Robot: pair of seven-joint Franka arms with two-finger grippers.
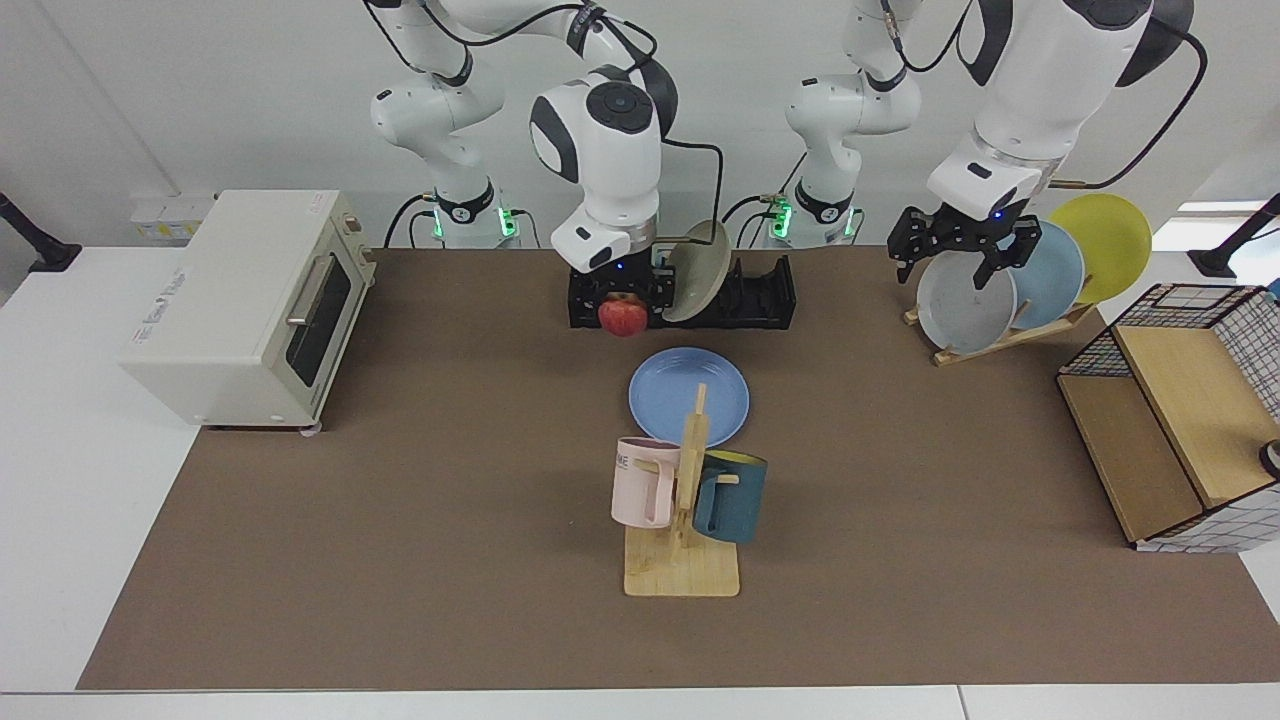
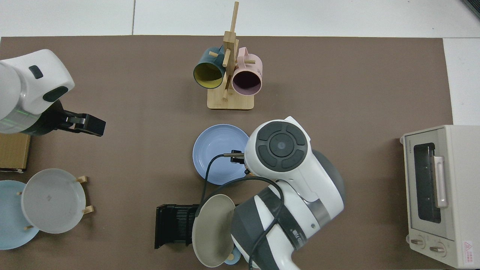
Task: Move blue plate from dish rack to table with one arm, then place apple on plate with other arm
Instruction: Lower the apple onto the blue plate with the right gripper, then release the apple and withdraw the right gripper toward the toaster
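Note:
The blue plate lies flat on the table, in front of the black dish rack. My right gripper is shut on the red apple, which hangs in front of the rack, just behind the plate's far rim. From above, the right arm's wrist hides the apple and that gripper, and overlaps the plate's edge. My left gripper is open and holds nothing, raised by the grey plate on the wooden stand.
A beige plate leans in the rack. The mug tree with two mugs stands just in front of the blue plate. A toaster oven sits on one side. The wooden plate stand and wire shelf are on the other.

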